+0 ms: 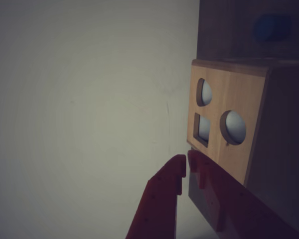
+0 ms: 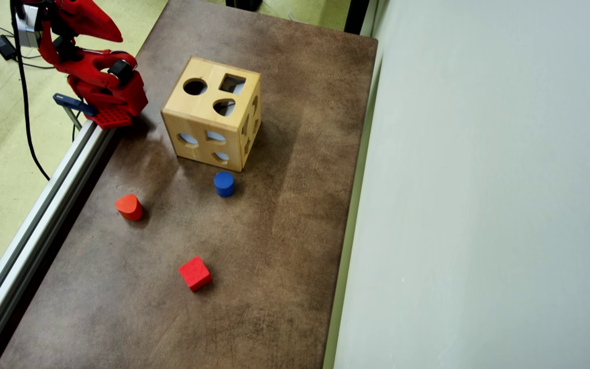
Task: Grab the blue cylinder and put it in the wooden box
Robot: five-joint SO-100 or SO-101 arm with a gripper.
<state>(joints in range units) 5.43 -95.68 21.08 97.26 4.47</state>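
The blue cylinder (image 2: 224,183) stands upright on the brown table, just in front of the wooden box (image 2: 213,113) in the overhead view. In the wrist view it is a blurred blue spot (image 1: 271,27) beyond the wooden box (image 1: 224,129), whose face shows round and square holes. My red gripper (image 1: 187,162) points at the box's lower corner. Its jaws are shut with nothing between them. In the overhead view the gripper (image 2: 119,37) sits folded back at the top left, well away from the cylinder.
A red rounded block (image 2: 129,207) and a red cube (image 2: 195,273) lie on the table nearer the front. An aluminium rail (image 2: 44,205) runs along the table's left edge, and a pale wall (image 2: 479,205) closes off the right side.
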